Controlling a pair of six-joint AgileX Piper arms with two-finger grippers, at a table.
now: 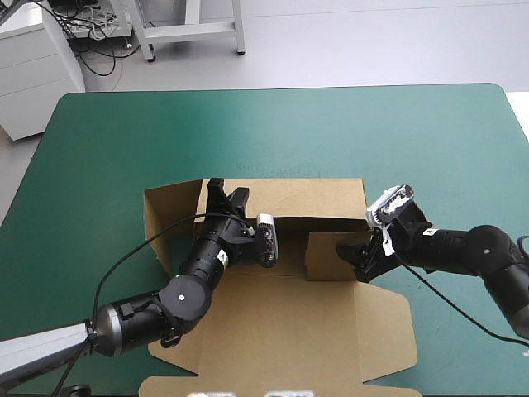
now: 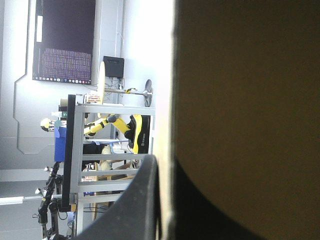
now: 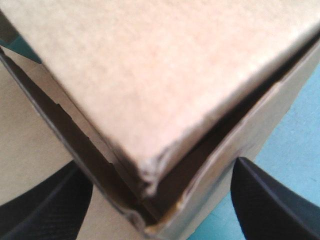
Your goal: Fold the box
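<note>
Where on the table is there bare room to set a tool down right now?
Bare: the teal-green cover from the far wall of the box to the table's far edge, full width. Crowded: the box itself, with the left gripper on that wall and the right gripper around its right corner, arm overhanging the cover there.

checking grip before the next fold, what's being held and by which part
The left gripper holds the box by its raised far wall, fingers pinching its edge. The right gripper is open around a corner, holding nothing.
</note>
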